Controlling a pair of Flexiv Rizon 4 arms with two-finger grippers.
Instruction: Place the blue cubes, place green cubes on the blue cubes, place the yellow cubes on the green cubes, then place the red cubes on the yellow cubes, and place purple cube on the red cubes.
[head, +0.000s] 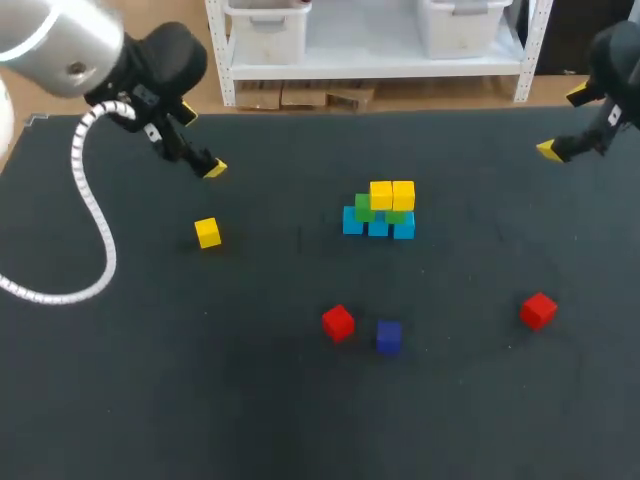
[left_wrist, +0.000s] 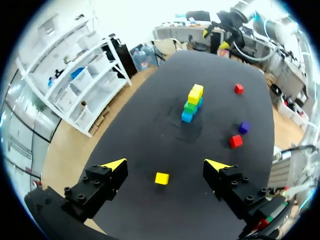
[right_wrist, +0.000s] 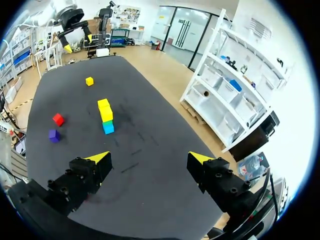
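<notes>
Currently on the yellow layer. Stack (head: 380, 210) at centre of table (head: 150, 400), loose yellow cube (head: 207, 232) toward its left edge. My left gripper (left_wrist: 166, 164) and right gripper (right_wrist: 150, 157) gape wide, empty. Next, probably: lower left onto that cube.

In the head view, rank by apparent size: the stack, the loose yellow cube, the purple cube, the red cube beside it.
1. The stack, clearly largest.
2. The red cube, purple cube and loose yellow cube look about alike; too close to rank.
</notes>
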